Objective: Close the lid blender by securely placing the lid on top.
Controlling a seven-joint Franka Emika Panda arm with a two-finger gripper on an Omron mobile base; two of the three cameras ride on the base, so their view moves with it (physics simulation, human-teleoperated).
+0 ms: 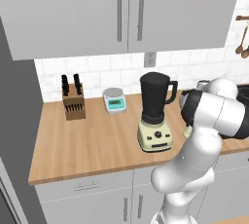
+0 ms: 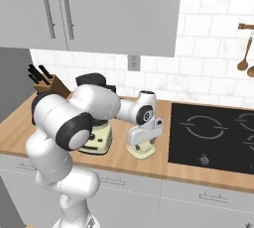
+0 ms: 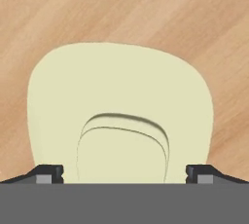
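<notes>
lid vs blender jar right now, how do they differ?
Colour: the lid is pale cream-yellow, the jar nearly black. Pose: the lid lies flat on the wooden counter under the open gripper; the jar stands tall on its base. State: the lid is off, so the jar's top is uncovered. Shared: the lid matches the blender base in cream-yellow.

We're in a home kitchen: wood counter (image 1: 97, 140), grey cabinets (image 1: 121, 13), white tile wall (image 2: 218, 48), black hob (image 2: 213, 133), knife block (image 1: 74, 102), scale (image 1: 115, 100), hanging spoons (image 2: 244, 61).
</notes>
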